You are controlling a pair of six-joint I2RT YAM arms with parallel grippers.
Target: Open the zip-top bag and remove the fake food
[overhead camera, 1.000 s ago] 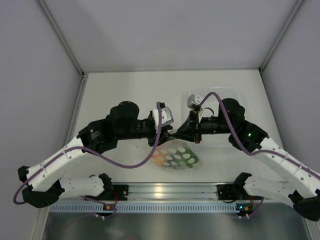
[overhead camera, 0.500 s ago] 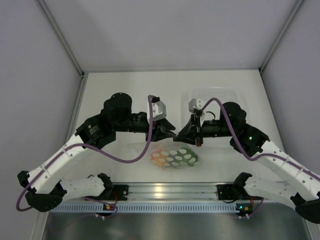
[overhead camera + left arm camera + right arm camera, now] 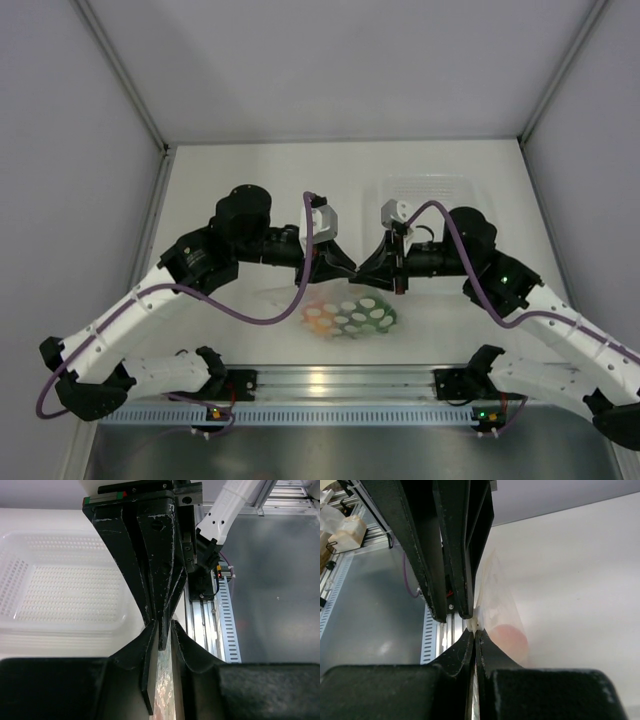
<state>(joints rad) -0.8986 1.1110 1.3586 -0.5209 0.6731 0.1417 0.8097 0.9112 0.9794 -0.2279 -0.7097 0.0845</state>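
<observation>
**Top and 2 wrist views: both arms at the mouth of the bag.** The left gripper (image 3: 343, 266) and the right gripper (image 3: 362, 274) were brought tip to tip near the middle of the table. In the view taken 0.5 s earlier the left gripper had already been tip to tip with the right one. So it had been 1 s earlier.

The zip-top bag (image 3: 352, 316) was spread from the meeting point toward the near rail, and it was barely shifted across the 3 top views. The fake food (image 3: 322, 320) was kept inside it, seen as orange and green patches. A pink peach (image 3: 510, 636) was seen through the film.

The right fingers were pressed together on the bag's upper edge. The left fingers were set to a narrow slot with film in it; whether that film was pinched could not be told. The clear tray (image 3: 430, 190) was left beyond the right arm, apart from the bag.

This was judged a renewed attempt on the opposite lip. The seal was judged unopened, with nothing removed.
</observation>
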